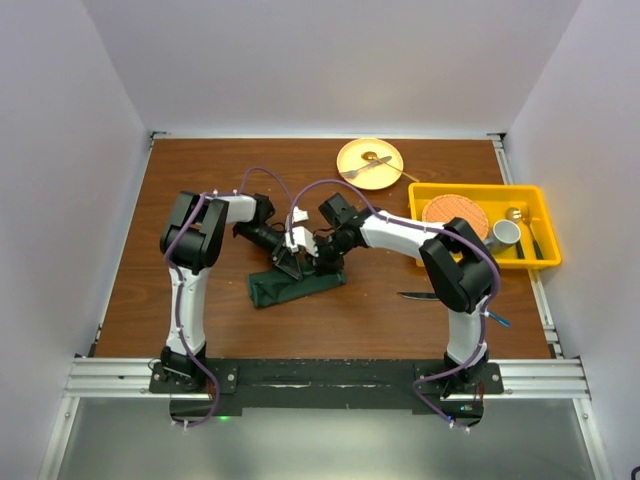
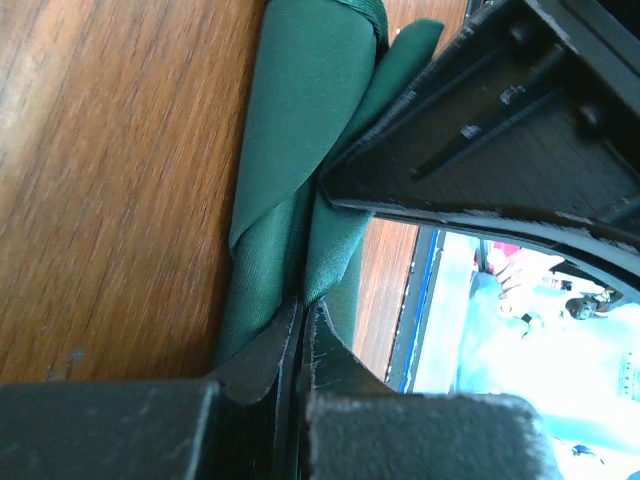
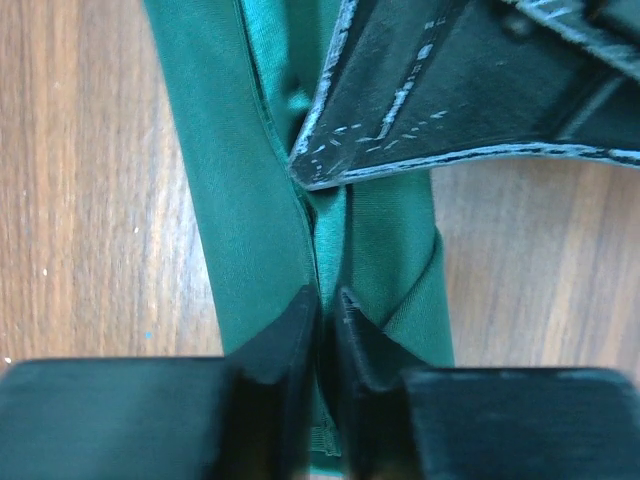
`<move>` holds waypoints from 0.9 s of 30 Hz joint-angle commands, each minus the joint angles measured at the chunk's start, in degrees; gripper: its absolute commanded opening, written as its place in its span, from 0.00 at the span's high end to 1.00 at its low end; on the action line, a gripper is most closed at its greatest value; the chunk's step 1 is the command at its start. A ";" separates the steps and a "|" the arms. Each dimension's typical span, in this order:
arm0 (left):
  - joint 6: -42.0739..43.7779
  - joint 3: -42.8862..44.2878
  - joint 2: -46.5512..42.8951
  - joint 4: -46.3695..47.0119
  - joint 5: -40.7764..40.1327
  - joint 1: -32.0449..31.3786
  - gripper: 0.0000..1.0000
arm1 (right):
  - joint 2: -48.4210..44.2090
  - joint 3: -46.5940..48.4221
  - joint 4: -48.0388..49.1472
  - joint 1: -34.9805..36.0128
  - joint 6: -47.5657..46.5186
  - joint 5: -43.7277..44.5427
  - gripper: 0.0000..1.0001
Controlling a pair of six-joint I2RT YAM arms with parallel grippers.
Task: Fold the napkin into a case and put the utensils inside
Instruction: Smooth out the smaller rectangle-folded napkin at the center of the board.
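Note:
The napkin (image 1: 272,291) lies mid-table as a narrow dark green folded strip. My left gripper (image 1: 289,265) is down on it from the left, shut on a raised fold of the cloth (image 2: 300,110); its tips (image 2: 303,306) pinch the green fabric. My right gripper (image 1: 323,264) meets it from the right, and its jaws (image 3: 328,298) are closed on a fold of the napkin (image 3: 240,180) just to the right of the left fingers (image 3: 430,110). The dark-handled knife (image 1: 418,296) lies on the wood to the right. The blue fork (image 1: 498,320) lies by the right arm's base.
A yellow plate (image 1: 352,152) with bare-metal cutlery sits at the back. A yellow bin (image 1: 545,225) at the right holds an orange round, a cup and more cutlery. White walls close three sides.

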 commanded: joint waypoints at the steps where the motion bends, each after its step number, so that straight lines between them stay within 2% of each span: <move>1: 3.09 0.95 0.37 3.47 -7.92 0.47 1.00 | 0.91 3.21 -0.99 0.18 -1.38 1.11 1.00; 2: 3.00 0.87 -0.25 3.56 -7.39 0.99 0.98 | 0.82 3.30 -1.25 0.18 -1.47 1.20 1.00; 3: 3.00 0.78 -1.04 3.56 -5.64 1.26 0.90 | 0.73 3.30 -1.78 0.18 -1.47 1.02 1.00; 6: 3.35 0.52 -4.29 3.56 -2.04 3.02 0.75 | 0.56 4.09 -3.01 0.18 -1.12 0.32 1.00; 11: 3.62 -1.06 -10.61 4.52 2.02 7.05 0.63 | 0.91 5.94 -4.77 0.10 -0.16 -1.00 1.00; 15: -1.55 -6.06 -16.59 12.77 2.82 10.14 0.59 | 2.23 7.52 -6.88 0.01 1.07 -1.96 1.00; 20: -1.30 -10.90 -22.83 19.10 1.32 13.21 0.57 | 4.24 10.68 -8.99 -0.60 4.49 -4.24 1.00; 21: -3.48 -12.22 -24.41 21.29 0.97 13.91 0.56 | 4.60 11.30 -9.86 -0.78 5.29 -4.86 1.00; 24: -11.29 -21.60 -32.14 38.82 -1.83 16.55 0.56 | 6.18 13.32 -11.79 -1.48 7.40 -6.80 1.00; 26: -11.33 -23.91 -37.33 42.04 -3.42 19.10 0.56 | 7.40 15.16 -13.38 -2.10 8.45 -7.94 1.00; 27: -7.58 -24.53 -38.82 41.62 -5.17 19.02 0.56 | 7.85 15.69 -13.91 -2.36 8.72 -8.90 1.00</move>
